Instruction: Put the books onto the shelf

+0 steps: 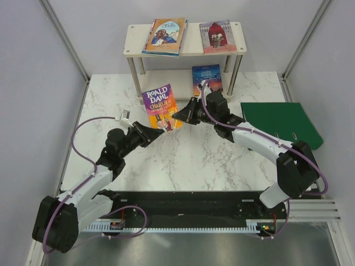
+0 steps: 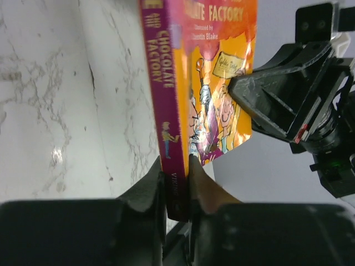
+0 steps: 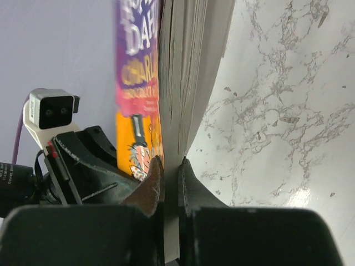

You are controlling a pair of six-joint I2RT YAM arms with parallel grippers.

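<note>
The yellow-purple Roald Dahl book (image 1: 160, 106) stands upright above the marble table, gripped from both sides. My left gripper (image 1: 160, 129) is shut on the lower end of its purple spine (image 2: 166, 111); one finger (image 2: 145, 185) presses each face. My right gripper (image 1: 177, 117) is shut on the book's page edge (image 3: 186, 66) from the opposite side. The shelf (image 1: 191, 47) stands at the back. Several books lie flat on its top board, a stack with an orange-and-blue one (image 1: 165, 36) on top and a red one (image 1: 217, 36). The dark blue Jane Eyre (image 1: 207, 77) sits on the lower tier.
A large green ring binder (image 1: 280, 123) lies on the table at the right, beside my right arm. Grey walls close in the marble table (image 1: 188, 160) at left, right and back.
</note>
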